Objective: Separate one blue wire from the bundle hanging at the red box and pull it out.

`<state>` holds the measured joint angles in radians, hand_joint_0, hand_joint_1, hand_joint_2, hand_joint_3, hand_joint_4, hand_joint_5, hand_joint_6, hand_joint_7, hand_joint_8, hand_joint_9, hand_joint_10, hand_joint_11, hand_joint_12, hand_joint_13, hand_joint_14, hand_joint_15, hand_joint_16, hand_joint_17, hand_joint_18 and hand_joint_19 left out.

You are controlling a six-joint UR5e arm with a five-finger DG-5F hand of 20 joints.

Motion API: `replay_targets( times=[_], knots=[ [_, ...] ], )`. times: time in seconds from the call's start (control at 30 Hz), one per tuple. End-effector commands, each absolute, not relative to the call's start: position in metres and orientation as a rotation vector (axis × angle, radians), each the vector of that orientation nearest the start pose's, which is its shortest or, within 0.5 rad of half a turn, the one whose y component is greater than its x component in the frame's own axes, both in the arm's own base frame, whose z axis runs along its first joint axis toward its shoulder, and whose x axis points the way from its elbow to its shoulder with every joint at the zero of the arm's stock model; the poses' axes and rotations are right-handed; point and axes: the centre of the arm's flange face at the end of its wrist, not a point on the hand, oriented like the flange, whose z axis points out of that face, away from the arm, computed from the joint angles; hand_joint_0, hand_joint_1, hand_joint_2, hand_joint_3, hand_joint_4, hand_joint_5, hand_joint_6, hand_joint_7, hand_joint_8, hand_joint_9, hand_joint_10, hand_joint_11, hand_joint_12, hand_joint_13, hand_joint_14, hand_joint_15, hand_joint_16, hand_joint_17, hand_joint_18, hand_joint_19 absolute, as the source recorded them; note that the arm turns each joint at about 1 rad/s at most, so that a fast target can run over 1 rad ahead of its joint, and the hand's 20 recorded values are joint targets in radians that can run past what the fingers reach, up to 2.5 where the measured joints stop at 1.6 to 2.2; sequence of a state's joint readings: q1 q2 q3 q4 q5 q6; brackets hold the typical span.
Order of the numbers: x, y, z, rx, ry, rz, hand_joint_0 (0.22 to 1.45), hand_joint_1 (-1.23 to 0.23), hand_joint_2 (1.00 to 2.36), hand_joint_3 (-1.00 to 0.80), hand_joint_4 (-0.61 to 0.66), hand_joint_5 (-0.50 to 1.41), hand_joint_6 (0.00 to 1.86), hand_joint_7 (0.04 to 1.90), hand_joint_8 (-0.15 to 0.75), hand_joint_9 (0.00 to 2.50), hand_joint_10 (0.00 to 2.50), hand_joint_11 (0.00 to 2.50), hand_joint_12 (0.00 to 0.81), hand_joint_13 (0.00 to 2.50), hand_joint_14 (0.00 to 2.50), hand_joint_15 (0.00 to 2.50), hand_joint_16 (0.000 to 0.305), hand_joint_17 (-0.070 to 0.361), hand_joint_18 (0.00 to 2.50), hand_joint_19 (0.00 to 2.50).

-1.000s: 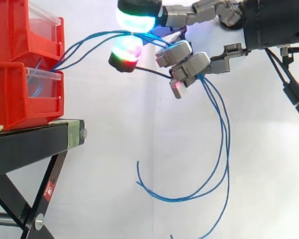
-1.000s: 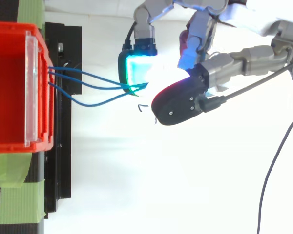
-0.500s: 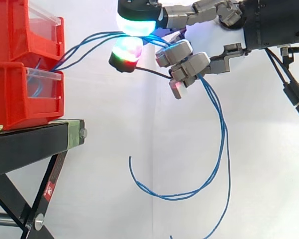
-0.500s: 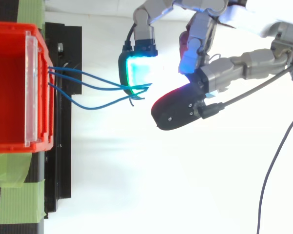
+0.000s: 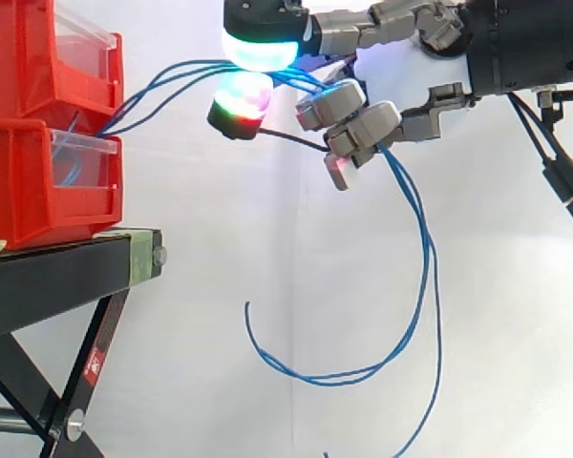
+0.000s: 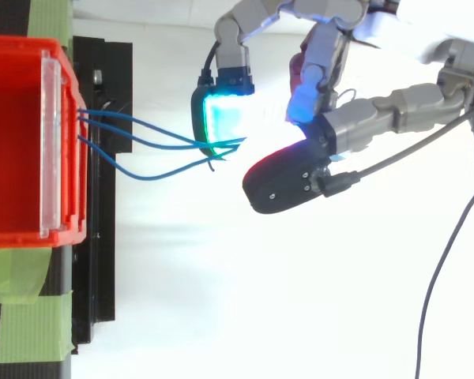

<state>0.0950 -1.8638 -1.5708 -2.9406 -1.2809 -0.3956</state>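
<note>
Lets the dangling tail of the thin blue wires point(image 5: 426, 258) swing slightly toward the stacked red plastic box point(image 5: 19, 191); pinches the strands in the grey robot hand's point(image 5: 363, 119) glowing fingers point(image 5: 260, 48) beside that box, seemingly holding them slack for separating.

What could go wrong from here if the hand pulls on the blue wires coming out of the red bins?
Several blue wires converge in the fingers of the hand, so a pull may drag the whole bundle, not one wire. The wires lead into the stacked red bins; a hard tug might shift these on the black stand. The long loops hanging below the hand could tangle.
</note>
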Motion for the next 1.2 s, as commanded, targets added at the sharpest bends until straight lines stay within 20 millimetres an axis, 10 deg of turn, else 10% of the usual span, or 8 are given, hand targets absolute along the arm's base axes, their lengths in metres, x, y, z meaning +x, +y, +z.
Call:
replay_targets(
  times=[0.0,0.37,0.73,1.17],
  knots=[
    [0.5965,-0.1056,0.3490,1.065,1.336,0.720,0.70,-0.94,1.03,-0.13,-0.10,-0.17,0.97,1.11,0.248,1.42,0.01,1.70,0.366,1.54,0.01,1.68,0.048,0.107,1.16,0.80],
    [0.5968,-0.1056,0.3481,1.066,1.337,0.719,0.73,-0.96,1.02,-0.18,0.13,-0.21,0.97,0.87,0.273,1.21,0.00,1.70,0.377,1.45,0.01,1.64,0.051,0.115,1.12,0.75],
    [0.5965,-0.1056,0.3490,1.064,1.336,0.719,0.60,-0.93,1.01,-0.34,0.17,-0.22,0.97,0.86,0.278,1.11,0.42,1.64,0.400,1.42,0.01,1.63,0.054,0.122,1.12,0.79],
    [0.5970,-0.1047,0.3481,1.064,1.339,0.719,0.49,-0.73,1.00,-0.50,0.16,-0.17,0.94,0.91,0.317,1.33,0.23,1.72,0.436,1.52,0.00,1.56,0.059,0.134,1.22,0.80]
  ],
)
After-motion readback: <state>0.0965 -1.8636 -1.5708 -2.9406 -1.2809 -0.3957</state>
